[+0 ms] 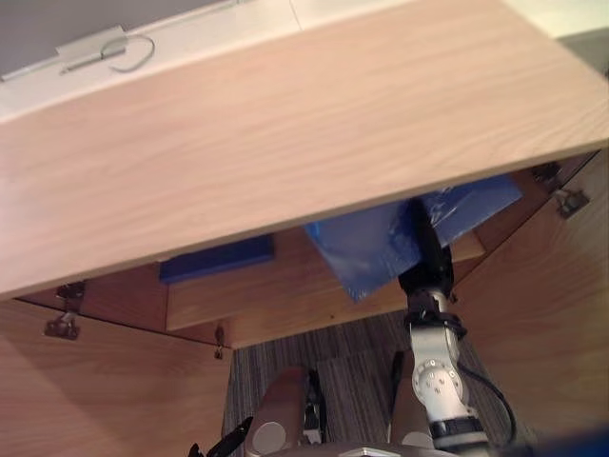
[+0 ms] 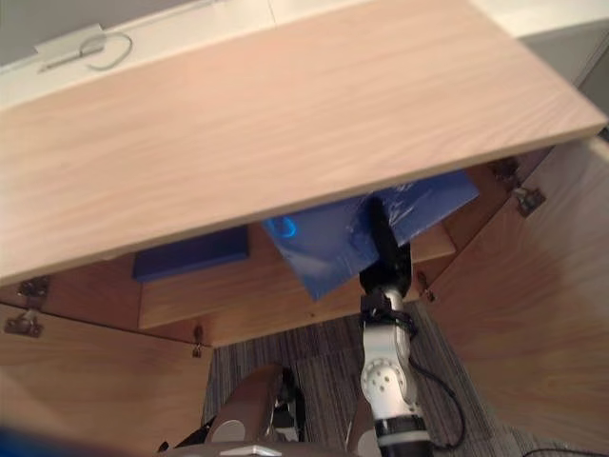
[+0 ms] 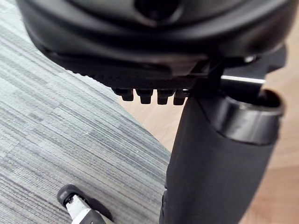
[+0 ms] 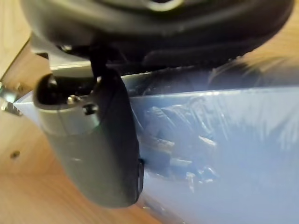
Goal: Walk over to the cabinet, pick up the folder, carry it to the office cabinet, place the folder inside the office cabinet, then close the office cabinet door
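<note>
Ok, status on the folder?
Right hand shut on folder, partway into open cabinet. Left hand low over floor. Dark blue item on shelf, left of folder, apart.

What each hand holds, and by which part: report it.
The right hand pinches the blue folder at its near edge, thumb across its face. The left hand holds nothing.

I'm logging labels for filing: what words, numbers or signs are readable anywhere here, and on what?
No text can be read anywhere.
Blue folder, pinched in the right hand: glossy cover with glare, no legible print.
Dark blue item on the shelf: no print visible.
Wooden cabinet top: plain grain, no markings.
</note>
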Tool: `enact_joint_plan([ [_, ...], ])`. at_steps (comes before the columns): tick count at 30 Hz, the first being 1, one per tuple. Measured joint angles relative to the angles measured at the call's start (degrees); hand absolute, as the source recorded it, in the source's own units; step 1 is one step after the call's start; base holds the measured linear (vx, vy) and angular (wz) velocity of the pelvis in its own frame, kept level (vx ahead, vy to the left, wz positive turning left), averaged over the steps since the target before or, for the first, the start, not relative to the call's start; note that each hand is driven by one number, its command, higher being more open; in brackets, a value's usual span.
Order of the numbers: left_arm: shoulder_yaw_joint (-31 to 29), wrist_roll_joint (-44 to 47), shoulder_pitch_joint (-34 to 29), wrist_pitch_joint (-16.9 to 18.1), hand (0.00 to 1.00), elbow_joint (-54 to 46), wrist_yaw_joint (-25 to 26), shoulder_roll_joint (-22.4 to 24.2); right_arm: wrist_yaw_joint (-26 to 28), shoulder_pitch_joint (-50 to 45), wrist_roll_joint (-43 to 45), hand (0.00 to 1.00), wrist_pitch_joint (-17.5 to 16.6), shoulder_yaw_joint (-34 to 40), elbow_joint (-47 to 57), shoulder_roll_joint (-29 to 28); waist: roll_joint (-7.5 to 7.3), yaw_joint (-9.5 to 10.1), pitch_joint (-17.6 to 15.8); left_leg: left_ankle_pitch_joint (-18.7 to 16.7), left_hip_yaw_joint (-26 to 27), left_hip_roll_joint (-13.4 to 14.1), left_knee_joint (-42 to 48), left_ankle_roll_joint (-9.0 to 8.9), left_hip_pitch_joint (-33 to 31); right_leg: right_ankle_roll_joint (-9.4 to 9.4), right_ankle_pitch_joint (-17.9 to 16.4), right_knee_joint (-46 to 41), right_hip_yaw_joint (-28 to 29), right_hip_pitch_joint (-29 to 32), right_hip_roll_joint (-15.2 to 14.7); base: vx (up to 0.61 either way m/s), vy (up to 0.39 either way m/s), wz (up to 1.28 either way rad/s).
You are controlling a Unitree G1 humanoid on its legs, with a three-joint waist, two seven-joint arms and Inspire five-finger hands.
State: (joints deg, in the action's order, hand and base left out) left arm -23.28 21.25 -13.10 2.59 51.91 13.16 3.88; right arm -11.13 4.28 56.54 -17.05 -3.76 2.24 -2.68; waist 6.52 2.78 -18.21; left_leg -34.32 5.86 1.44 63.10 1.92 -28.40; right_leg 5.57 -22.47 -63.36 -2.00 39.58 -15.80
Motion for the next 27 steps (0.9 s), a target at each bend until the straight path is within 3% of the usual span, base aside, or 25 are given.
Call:
enact_joint_plan([
  [6, -3.2, 7.45, 2.25, 0.47, 1.0, -1.41, 3.16, 0.56, -7.13, 9.13, 0.01, 0.0, -2.57, 2.22, 0.06, 0.04, 0.16, 0.58, -1.1, -3.16, 1.2, -1.14, 10.72, -0.32, -10.77, 0.87, -2.73, -10.46, 3.61, 12.05, -1.94, 0.0, 0.074, 0.1],
  [8, -4.6, 9.11, 3.87, 0.68, 1.0, -4.15, 5.04, 0.83, -10.17, 13.9, -0.02, 0.0, -2.93, 2.7, -0.26, 0.57, 0.18, 1.5, -2.1, -3.83, 2.27, -1.17, 15.41, -1.49, -15.48, 1.24, -3.94, -14.99, 5.53, 17.32, -2.55, 0.05, 0.015, 0.13],
  [11, -5.32, 7.98, 5.05, 0.84, 1.0, -8.07, 8.76, 0.96, -13.52, 19.81, -0.12, 0.0, -2.93, 2.71, -2.0, 1.32, 0.22, 2.81, -2.6, -5.58, 2.58, -1.2, 20.67, -1.4, -20.54, 1.43, -5.54, -20.38, 7.14, 23.01, -2.79, 0.06, -0.026, 0.12],
  [19, -5.25, 5.47, 5.63, 1.37, 1.0, -12.88, 16.74, 0.98, -19.04, 38.16, 1.44, 0.0, -0.55, 5.07, -15.37, 5.31, 0.22, 4.42, -4.15, -7.73, 2.92, -1.3, 28.45, -0.74, -28.46, 1.71, -6.87, -28.35, 10.17, 32.35, -2.05, 0.05, -0.074, 0.05],
  [23, -5.18, 7.69, 7.3, 1.33, 1.0, -12.42, 18.21, 1.05, -19.83, 47.05, 7.47, 0.0, -2.05, 9.65, -19.59, 5.77, 1.02, 5.55, -4.88, -7.92, 2.38, -1.21, 31.68, -1.13, -31.51, 1.44, -7.04, -31.08, 10.51, 35.28, -1.78, 0.02, -0.107, 0.06],
  [24, -5.0, 7.71, 7.99, 1.2, 1.0, -12.2, 18.25, 1.03, -20.46, 49.98, 9.3, 1.0, -3.36, 11.11, -20.57, 5.8, 1.24, 5.93, -5.11, -8.02, 2.16, -1.22, 33.2, -1.29, -32.94, 1.44, -7.11, -32.38, 10.77, 36.64, -1.72, -0.01, -0.101, 0.09],
  [27, -5.02, 7.98, 9.44, 0.94, 1.0, -10.46, 18.3, 1.05, -20.81, 53.03, 11.71, 1.0, -5.94, 13.01, -20.99, 5.68, 1.64, 6.47, -5.5, -8.42, 1.76, -1.27, 35.17, -1.14, -34.78, 1.46, -7.12, -34.14, 11.0, 38.43, -1.57, -0.01, -0.115, 0.07],
])
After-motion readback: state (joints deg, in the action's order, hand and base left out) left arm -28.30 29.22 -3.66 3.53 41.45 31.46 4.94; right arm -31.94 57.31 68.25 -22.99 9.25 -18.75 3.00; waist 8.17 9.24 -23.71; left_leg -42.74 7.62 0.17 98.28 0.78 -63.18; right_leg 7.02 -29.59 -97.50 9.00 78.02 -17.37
